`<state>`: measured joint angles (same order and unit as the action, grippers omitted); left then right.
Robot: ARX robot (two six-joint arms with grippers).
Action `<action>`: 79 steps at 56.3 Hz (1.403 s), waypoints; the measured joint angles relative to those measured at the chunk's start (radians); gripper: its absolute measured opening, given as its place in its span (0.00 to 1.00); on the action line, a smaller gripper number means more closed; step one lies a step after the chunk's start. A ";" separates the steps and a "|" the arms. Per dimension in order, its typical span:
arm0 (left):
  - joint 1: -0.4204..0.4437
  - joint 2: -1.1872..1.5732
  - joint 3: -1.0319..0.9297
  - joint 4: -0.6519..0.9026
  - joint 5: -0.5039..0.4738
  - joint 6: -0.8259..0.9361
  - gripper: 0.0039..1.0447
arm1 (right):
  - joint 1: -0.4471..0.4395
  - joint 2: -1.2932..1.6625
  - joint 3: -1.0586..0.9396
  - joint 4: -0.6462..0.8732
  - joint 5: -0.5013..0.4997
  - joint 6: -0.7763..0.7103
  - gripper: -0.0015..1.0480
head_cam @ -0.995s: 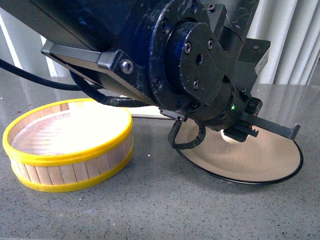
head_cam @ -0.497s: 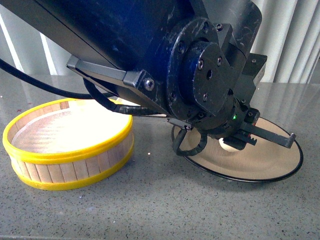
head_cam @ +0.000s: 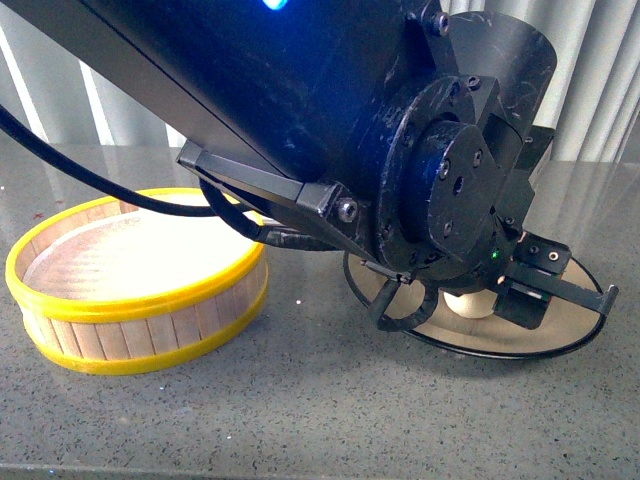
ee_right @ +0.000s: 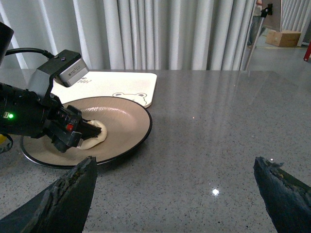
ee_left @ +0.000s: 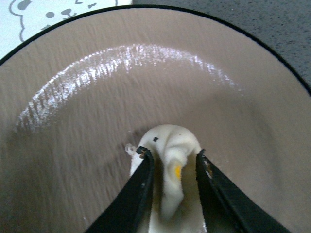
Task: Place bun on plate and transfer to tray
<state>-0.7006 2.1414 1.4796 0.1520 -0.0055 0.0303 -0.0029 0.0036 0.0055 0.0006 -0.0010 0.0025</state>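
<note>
The cream-white bun (ee_left: 171,141) with its orange dot lies on the taupe-brown plate (ee_left: 97,97), squeezed between the two black fingers of my left gripper (ee_left: 172,156), which is shut on it. In the front view the left arm fills the upper picture, and its gripper (head_cam: 520,298) holds the bun (head_cam: 468,304) low over the plate (head_cam: 560,338). The right wrist view shows the bun (ee_right: 95,135) resting on the plate (ee_right: 124,119), with the cream tray (ee_right: 116,81) and its bear face just behind. My right gripper (ee_right: 175,162) stands open over bare tabletop beside the plate.
A round wooden steamer basket (head_cam: 140,285) with yellow rims stands to the left of the plate, with nothing visible inside. The grey stone tabletop (ee_right: 218,136) stretches to the right of the plate. White curtains hang behind the table.
My left arm has swung further right and lower, bringing the bun down onto the plate. The basket and plate have not moved.
</note>
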 joint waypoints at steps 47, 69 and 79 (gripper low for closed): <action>0.046 -0.108 -0.035 0.121 -0.199 -0.078 0.89 | 0.000 0.000 0.000 0.000 0.000 0.000 0.92; 0.270 -0.565 -0.851 0.826 -0.444 -0.040 0.27 | 0.000 0.000 0.000 0.000 -0.002 0.000 0.92; 0.347 -0.716 -1.074 0.850 -0.322 -0.036 0.04 | 0.000 0.000 0.000 0.000 0.001 0.000 0.92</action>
<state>-0.3534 1.4250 0.4053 1.0019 -0.3279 -0.0059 -0.0029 0.0036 0.0055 0.0006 -0.0002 0.0025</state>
